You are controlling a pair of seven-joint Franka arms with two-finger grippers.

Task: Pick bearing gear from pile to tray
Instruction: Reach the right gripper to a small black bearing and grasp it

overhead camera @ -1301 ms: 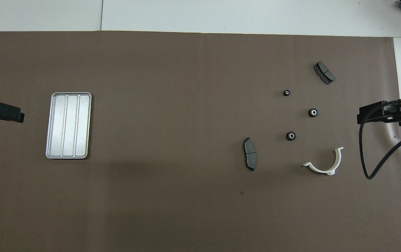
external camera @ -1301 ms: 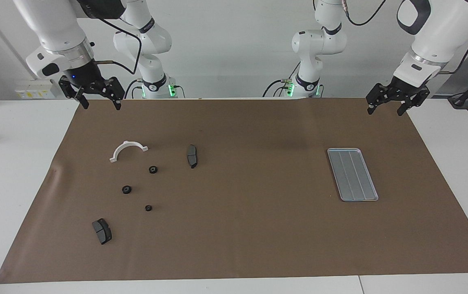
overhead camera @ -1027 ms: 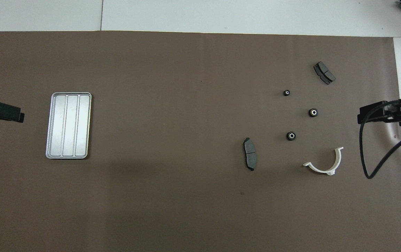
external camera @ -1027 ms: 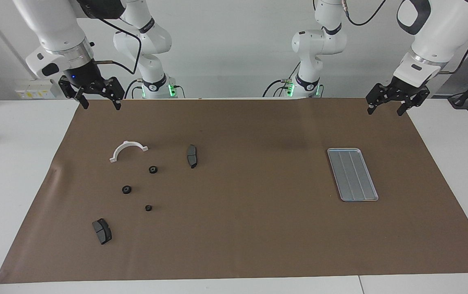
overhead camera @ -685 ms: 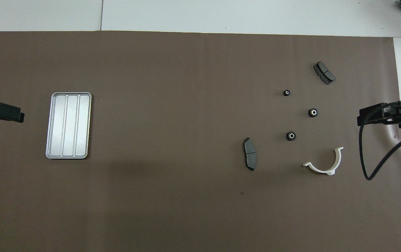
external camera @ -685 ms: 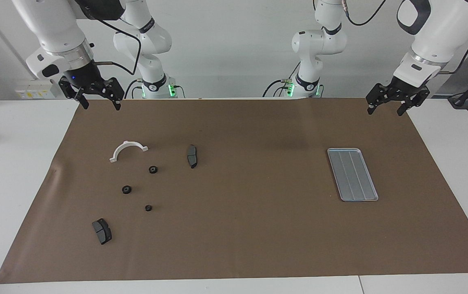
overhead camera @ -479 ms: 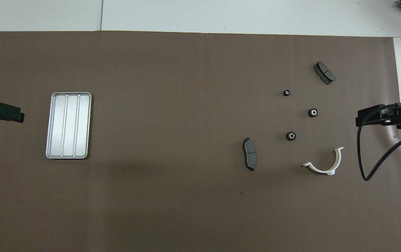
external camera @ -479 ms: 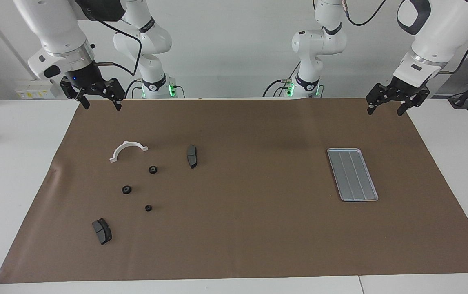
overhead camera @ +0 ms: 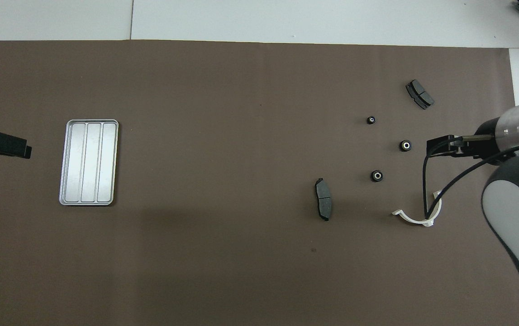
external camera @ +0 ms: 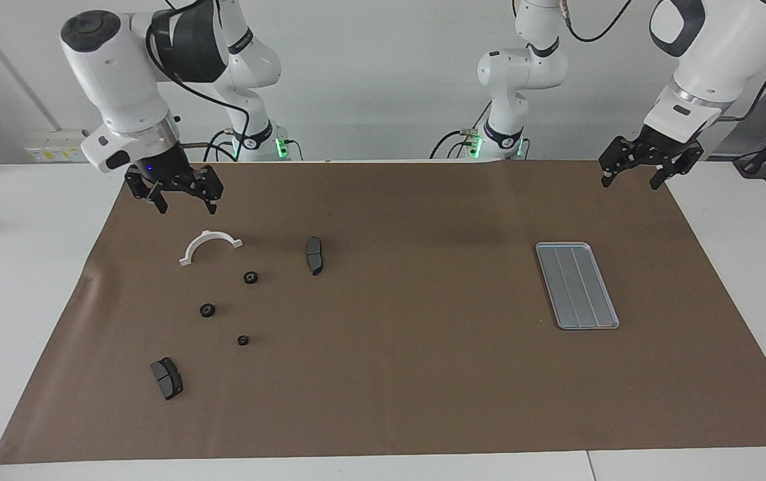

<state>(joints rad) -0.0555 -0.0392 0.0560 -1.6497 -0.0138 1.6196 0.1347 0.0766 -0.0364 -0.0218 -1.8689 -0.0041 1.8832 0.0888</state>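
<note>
The bearing gears, three small black rings with pale centres, lay flat in the pile toward the right arm's end of the brown mat: one [external camera: 250, 276] nearest the robots, beside the white half-ring bracket [external camera: 209, 245], a second [external camera: 207, 310] farther out, and the smallest [external camera: 242, 340] farther again. Two dark grey brake pads [external camera: 314, 254] [external camera: 166, 377] lay apart from the rings. None touched another part.

Each ring looked stiff, compact and light for its kind, probably with a smooth rim that could slip or roll if nipped off-centre. The safest hold seemed to be straight down, fingers across the outer rim, one on either side, with the ring flat on the mat.

The right gripper [external camera: 183, 197] hung with its fingers spread and nothing between them, over the mat on the side of the bracket away from the robots. The left gripper [external camera: 631, 175], likewise spread and bare, waited over the mat at the left arm's end. The ridged metal tray [external camera: 560, 254] lay well apart from the pile, with no part in it.
</note>
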